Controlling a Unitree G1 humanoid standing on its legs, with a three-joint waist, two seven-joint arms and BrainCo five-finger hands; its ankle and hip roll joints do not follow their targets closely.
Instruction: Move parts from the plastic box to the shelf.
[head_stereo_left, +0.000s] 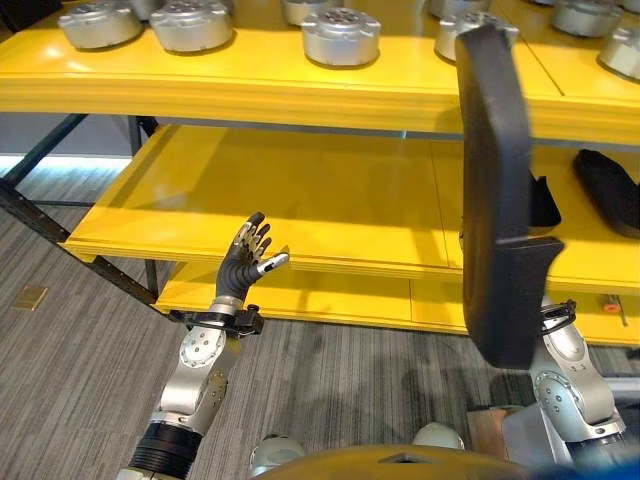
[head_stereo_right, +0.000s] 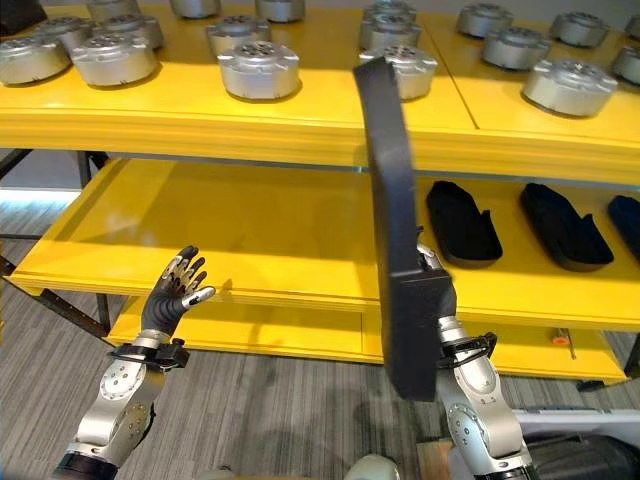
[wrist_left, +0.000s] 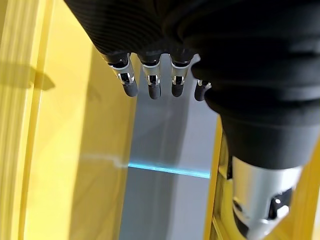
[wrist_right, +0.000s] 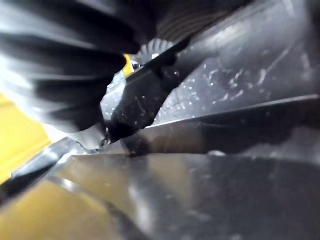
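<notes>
A yellow metal shelf (head_stereo_right: 250, 130) carries round silver metal parts (head_stereo_right: 258, 68) on top. Before its middle level stands a long black plastic part (head_stereo_right: 400, 230), upright, gripped at its side edge by the right hand (head_stereo_right: 432, 262). Left of it, the left hand (head_stereo_right: 178, 285) hovers, fingers spread.

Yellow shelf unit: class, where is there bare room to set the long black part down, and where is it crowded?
The middle yellow shelf is bare from its left end to the black elongated parts on its right. The top shelf is crowded with round silver metal parts.
</notes>
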